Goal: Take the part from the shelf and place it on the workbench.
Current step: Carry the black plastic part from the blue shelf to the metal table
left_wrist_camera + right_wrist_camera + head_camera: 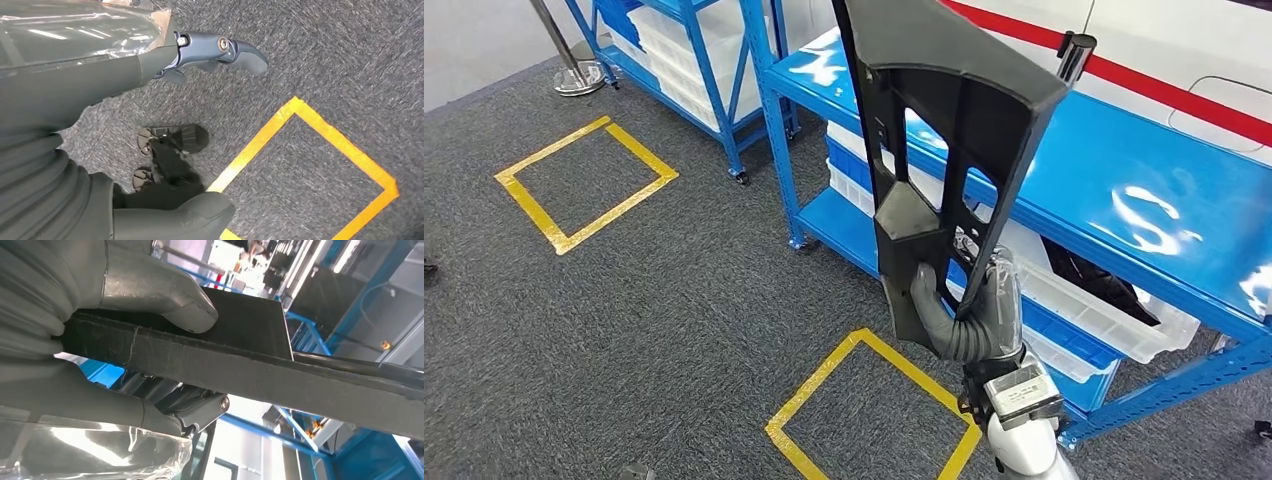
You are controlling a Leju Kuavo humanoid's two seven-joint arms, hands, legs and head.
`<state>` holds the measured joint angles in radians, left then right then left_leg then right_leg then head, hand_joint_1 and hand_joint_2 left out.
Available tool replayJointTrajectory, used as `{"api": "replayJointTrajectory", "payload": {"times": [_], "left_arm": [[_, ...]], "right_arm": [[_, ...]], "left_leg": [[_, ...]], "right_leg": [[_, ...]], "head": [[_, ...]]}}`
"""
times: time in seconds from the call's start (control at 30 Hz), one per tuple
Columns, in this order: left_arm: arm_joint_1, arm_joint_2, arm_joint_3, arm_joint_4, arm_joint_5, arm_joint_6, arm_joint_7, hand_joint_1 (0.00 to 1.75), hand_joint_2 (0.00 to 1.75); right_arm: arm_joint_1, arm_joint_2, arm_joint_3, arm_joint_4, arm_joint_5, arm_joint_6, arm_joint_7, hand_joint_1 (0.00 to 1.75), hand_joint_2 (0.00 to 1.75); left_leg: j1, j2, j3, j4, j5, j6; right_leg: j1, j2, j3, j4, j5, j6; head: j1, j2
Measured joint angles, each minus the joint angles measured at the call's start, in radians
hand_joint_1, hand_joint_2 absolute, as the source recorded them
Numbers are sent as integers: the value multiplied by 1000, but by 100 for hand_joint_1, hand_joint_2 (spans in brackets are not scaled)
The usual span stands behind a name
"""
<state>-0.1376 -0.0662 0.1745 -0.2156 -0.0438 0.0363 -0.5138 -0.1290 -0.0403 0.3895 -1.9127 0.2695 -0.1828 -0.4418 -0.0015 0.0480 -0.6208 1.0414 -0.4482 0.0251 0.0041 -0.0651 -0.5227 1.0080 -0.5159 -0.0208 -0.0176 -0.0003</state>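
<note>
The part (944, 130) is a long black plastic panel with ribbed cut-outs, standing almost upright in the middle of the head view. My right hand (969, 310) grips its lower end, thumb across the front and fingers behind. In the right wrist view the thumb (170, 295) presses on the panel's dark edge (280, 372). My left hand (165, 65) hangs over the grey carpet, its fingers apart with nothing between them.
A blue shelf (1124, 180) with a glossy top stands just behind the part, white bins (1104, 310) on its lower level. A second blue rack (694, 60) stands further back on the left. Yellow tape squares (584, 180) (874, 400) mark the carpet.
</note>
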Motion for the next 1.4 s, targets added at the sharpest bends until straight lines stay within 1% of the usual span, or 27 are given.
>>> {"api": "replayJointTrajectory", "payload": {"times": [0.03, 0.1, 0.17, 0.2, 0.27, 0.33, 0.37, 0.4, 0.47, 0.53, 0.6, 0.63, 0.7, 0.77, 0.8, 0.83, 0.87, 0.9, 0.93, 1.0, 1.07, 1.13, 1.2, 1.27, 1.33, 1.37, 1.4], "left_arm": [[0, 0, 0, 0, 1, 2, 1, 0, 175], [3, 0, 3, 0, 5, 5, 5, 0, 175], [8, -1, 7, 0, 11, 7, 8, 0, 175], [10, -2, 9, 0, 11, 7, 11, 0, 175], [14, -4, 10, 0, 4, 9, 17, 0, 175], [20, -6, 10, 2, -1, 13, 23, 0, 175], [24, -7, 10, 2, -2, 15, 25, 0, 175], [28, -8, 10, 3, -2, 17, 25, 0, 175], [35, -8, 10, 3, -5, 19, 21, 0, 175], [40, -6, 11, 3, -10, 19, 14, 0, 175], [50, -4, 11, 4, -15, 20, 9, 0, 175], [55, -3, 11, 5, -17, 20, 8, 0, 175], [62, -3, 12, 6, -20, 20, 7, 0, 175], [62, -3, 12, 6, -21, 20, 6, 0, 175], [62, -3, 12, 6, -23, 20, 5, 0, 175], [63, -3, 12, 7, -27, 20, 5, 0, 175], [64, -3, 12, 7, -33, 19, 5, 0, 175], [66, -2, 11, 8, -43, 17, 5, 0, 175], [67, -1, 10, 8, -53, 13, 5, 0, 175], [66, 4, 5, 8, -71, 3, 6, 0, 175], [66, 10, 0, 8, -84, -6, 7, 0, 175], [68, 15, -3, 10, -94, -12, 8, 0, 175], [70, 16, -11, 10, -100, -16, 8, 0, 175], [65, 15, -18, 10, -103, -17, 8, 0, 175], [61, 14, -19, 10, -103, -17, 7, 0, 175], [62, 14, -19, 10, -103, -17, 6, 0, 175], [64, 14, -19, 10, -102, -16, 4, 0, 175]], "right_arm": [[1, 0, -3, 0, -2, 4, -1, 175, 175], [3, -1, -11, 0, -6, 11, -1, 175, 175], [7, -1, -21, -2, -9, 15, -1, 175, 175], [12, -2, -28, -5, -10, 16, -4, 175, 175], [27, -5, -42, -9, -15, 17, -10, 175, 175], [43, -8, -53, -11, -22, 19, -18, 175, 175], [49, -10, -56, -11, -26, 20, -23, 175, 175], [53, -11, -59, -11, -29, 22, -29, 175, 175], [57, -12, -60, -11, -38, 24, -45, 175, 175], [64, -13, -61, -12, -51, 27, -60, 175, 175], [71, -14, -61, -14, -62, 31, -70, 175, 175], [72, -14, -61, -14, -65, 32, -72, 175, 175], [73, -14, -62, -15, -68, 35, -75, 175, 175], [75, -13, -63, -16, -70, 37, -78, 175, 175], [77, -13, -63, -16, -73, 39, -80, 175, 175], [80, -13, -64, -16, -78, 40, -84, 175, 175], [85, -13, -64, -16, -84, 41, -89, 175, 175], [91, -12, -65, -17, -90, 41, -96, 175, 175], [99, -12, -66, -17, -95, 41, -104, 175, 175], [120, -12, -70, -22, -101, 40, -122, 175, 175], [151, -12, -78, -30, -104, 39, -143, 175, 175], [192, -11, -86, -39, -101, 37, -164, 175, 175], [231, -10, -91, -47, -93, 33, -177, 175, 175], [257, -9, -94, -50, -82, 31, -185, 175, 175], [279, -7, -96, -51, -70, 30, -189, 175, 175], [289, -5, -97, -51, -62, 31, -190, 175, 175], [299, -2, -98, -51, -55, 33, -192, 175, 175]], "left_leg": [[-7, 8, 8, -18, 2, 6], [-12, -8, 10, -27, 6, 14], [-7, -24, 22, -49, 17, 24], [-3, -34, 29, -60, 23, 29], [0, -57, 31, -66, 27, 33], [2, -82, 31, -65, 26, 32], [4, -95, 30, -63, 26, 30], [6, -107, 30, -59, 24, 27], [10, -131, 24, -42, 17, 12], [11, -151, 12, -24, 10, -3], [15, -162, 4, -20, 12, -13], [17, -155, 2, -18, 11, -17], [18, -109, -20, 29, -18, -23], [18, -61, -76, 151, -82, -28], [19, -54, -108, 219, -110, -29], [19, -52, -129, 262, -123, -28], [19, -51, -132, 272, -118, -26], [18, -49, -114, 240, -97, -21], [16, -41, -80, 177, -67, -14], [6, -5, -8, 44, -26, -1], [-6, 11, 16, -8, -19, 7], [-8, -10, 20, -19, -12, 13], [-4, -31, 32, -38, -1, 19], [-1, -51, 37, -48, 6, 24], [-1, -75, 35, -47, 7, 27], [-1, -88, 35, -47, 7, 27], [0, -102, 36, -45, 7, 26]], "right_leg": [[0, -7, 1, -1, -2, 3], [0, -21, 3, -5, -4, 9], [0, -1, -2, 12, -18, 14], [-1, 19, -17, 45, -35, 15], [-8, 54, -76, 166, -82, 13], [-16, 60, -129, 260, -106, 21], [-21, 60, -132, 257, -95, 32], [-28, 63, -115, 215, -70, 45], [-41, 86, -60, 89, -16, 69], [-45, 102, -33, 29, 5, 67], [-39, 91, -33, 32, 7, 52], [-39, 85, -33, 31, 10, 47], [-37, 70, -32, 29, 14, 36], [-31, 50, -33, 28, 13, 26], [-27, 39, -33, 28, 12, 22], [-24, 27, -33, 28, 11, 20], [-21, 17, -33, 28, 10, 19], [-19, 6, -33, 28, 9, 18], [-17, -4, -32, 28, 9, 17], [-12, -22, -31, 27, 7, 17], [-10, -38, -30, 24, 5, 20], [-10, -49, -26, 21, 3, 27], [-12, -13, -33, 47, -15, 31], [-16, 39, -81, 149, -64, 24], [-17, 56, -143, 271, -109, 20], [-18, 58, -156, 293, -110, 25], [-19, 60, -150, 275, -95, 34]], "head": [[0, 0], [-1, 0], [1, 0], [2, 0], [5, 0], [6, 0], [6, 0], [6, 0], [7, 0], [8, 0], [8, 0], [8, 0], [5, 0], [1, 0], [1, 0], [1, 0], [1, 0], [1, 0], [1, 0], [2, 0], [2, 0], [2, 0], [3, 0], [7, 0], [11, 0], [11, 0], [11, 0]]}}
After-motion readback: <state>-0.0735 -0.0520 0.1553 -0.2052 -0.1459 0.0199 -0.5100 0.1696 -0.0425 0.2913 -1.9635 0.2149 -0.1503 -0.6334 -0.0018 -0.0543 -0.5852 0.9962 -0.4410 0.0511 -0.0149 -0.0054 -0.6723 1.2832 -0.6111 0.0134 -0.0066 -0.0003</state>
